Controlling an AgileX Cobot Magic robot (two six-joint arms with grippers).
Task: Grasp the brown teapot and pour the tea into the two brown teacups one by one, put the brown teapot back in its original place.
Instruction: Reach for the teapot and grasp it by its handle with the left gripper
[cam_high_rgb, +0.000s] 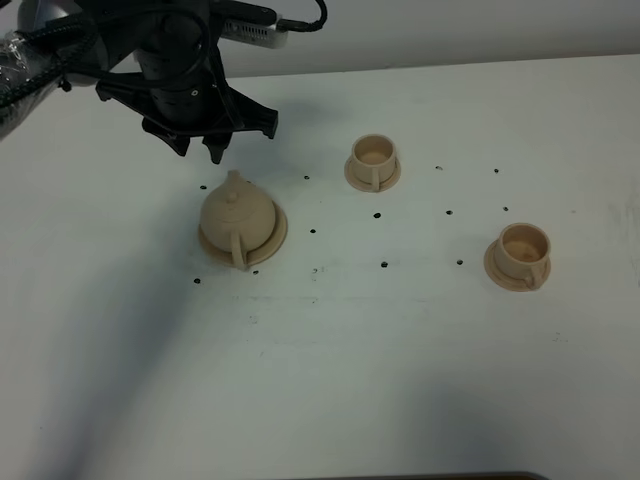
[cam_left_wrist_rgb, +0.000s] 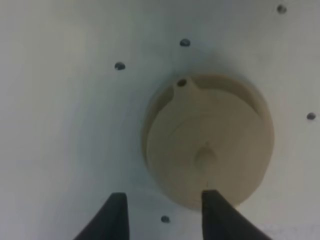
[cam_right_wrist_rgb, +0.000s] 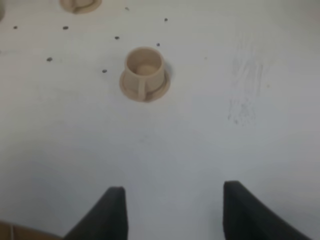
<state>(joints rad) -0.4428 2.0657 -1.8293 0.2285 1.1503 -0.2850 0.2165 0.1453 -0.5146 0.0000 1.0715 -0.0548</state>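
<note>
While the left gripper (cam_left_wrist_rgb: 162, 196) is held with its jaws spread and nothing clasped between them, the brown teapot (cam_left_wrist_rgb: 210, 145) is found just ahead of the jaws and offset toward one finger (cam_left_wrist_rgb: 212, 215). That finger's tip overlaps the pot's edge in the left wrist view, but no contact is made. The teapot is seated upright on a round saucer (cam_high_rgb: 278, 233), lid on, with the spout turned away from the jaws. Around it the white table (cam_left_wrist_rgb: 60, 125), speckled with small dark dots, is seen. The right gripper (cam_right_wrist_rgb: 175, 187) is likewise released, with nothing grasped. Ahead of its jaws and well apart from them, one teacup (cam_right_wrist_rgb: 145, 65) is set on a cup saucer (cam_right_wrist_rgb: 161, 85), its handle turned toward the jaws. The second teacup (cam_high_rgb: 373, 153) is placed farther off beyond the first, and only its edge is caught in the right wrist view.
</note>
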